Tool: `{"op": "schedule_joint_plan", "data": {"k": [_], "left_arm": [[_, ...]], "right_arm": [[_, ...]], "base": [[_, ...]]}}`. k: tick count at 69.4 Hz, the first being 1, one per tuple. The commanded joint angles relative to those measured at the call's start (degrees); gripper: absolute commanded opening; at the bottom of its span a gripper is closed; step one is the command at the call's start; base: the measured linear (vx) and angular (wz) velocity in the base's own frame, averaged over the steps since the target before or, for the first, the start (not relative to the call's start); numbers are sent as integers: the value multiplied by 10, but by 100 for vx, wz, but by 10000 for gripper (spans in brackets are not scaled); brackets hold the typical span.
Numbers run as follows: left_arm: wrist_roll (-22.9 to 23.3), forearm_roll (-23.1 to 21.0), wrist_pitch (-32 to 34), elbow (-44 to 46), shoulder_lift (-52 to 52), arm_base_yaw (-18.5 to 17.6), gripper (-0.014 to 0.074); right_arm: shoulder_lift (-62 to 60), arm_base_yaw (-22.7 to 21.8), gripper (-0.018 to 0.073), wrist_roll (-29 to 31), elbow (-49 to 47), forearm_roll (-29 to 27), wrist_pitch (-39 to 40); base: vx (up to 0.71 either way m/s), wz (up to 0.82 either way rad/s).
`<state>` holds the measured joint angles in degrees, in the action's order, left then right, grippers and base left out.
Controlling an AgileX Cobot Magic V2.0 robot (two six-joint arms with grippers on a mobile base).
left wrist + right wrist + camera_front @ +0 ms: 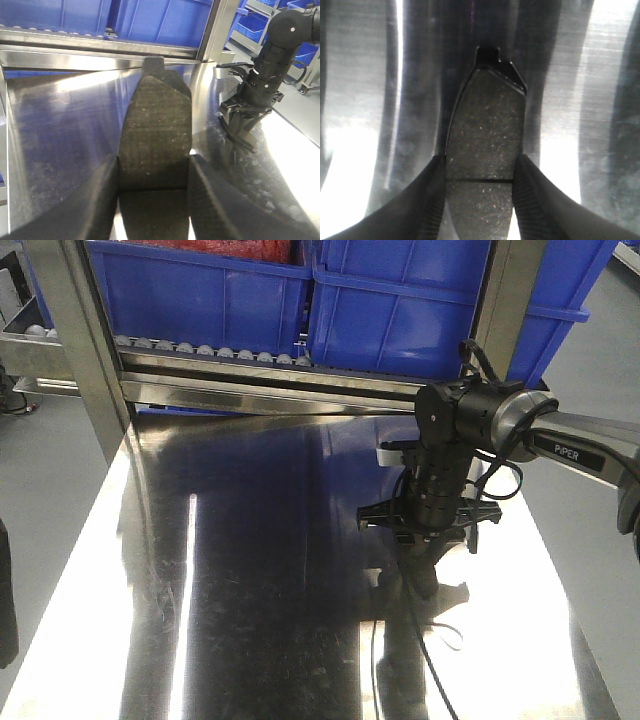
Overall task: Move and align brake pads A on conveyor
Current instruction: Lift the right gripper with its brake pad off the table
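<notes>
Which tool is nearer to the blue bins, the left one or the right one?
Right. The right tool hangs over the steel table, a little before the blue bins. The left tool is farther back: its camera sees the right tool ahead.

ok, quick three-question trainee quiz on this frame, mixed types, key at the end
1. True or false: the left gripper is clamping a brake pad.
2. The right gripper grips a second pad. What lies below it? A) steel table B) conveyor belt C) floor
3. Fill in: the bins behind the table are ___ in colour.
Key: 1 true; 2 A; 3 blue.
</notes>
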<state>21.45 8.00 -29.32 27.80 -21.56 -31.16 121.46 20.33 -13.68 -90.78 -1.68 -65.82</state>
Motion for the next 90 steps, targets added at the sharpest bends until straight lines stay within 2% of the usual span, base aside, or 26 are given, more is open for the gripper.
{"op": "schedule_joint_plan", "data": {"k": [1, 27, 43, 50, 71, 90], "left_arm": [[1, 4, 54, 17, -3, -5, -6], [1, 4, 54, 17, -3, -5, -6], [1, 4, 54, 17, -3, -5, -6], [1, 4, 54, 17, -3, -5, -6], [1, 4, 54, 17, -3, -5, -6], [1, 4, 54, 17, -3, -5, -6]], "right_arm": [[-37, -2, -3, 25, -12, 11, -21], [-131, -9, -2, 41, 8, 38, -4], [-265, -42, -2, 59, 158, 43, 114], [-327, -42, -2, 84, 223, 56, 149], [-577, -42, -2, 83, 378, 58, 283], [-803, -41, -2, 86, 475, 56, 336]], "base": [[0, 0], [0, 0], [0, 0], [0, 0], [0, 0], [0, 0]]}}
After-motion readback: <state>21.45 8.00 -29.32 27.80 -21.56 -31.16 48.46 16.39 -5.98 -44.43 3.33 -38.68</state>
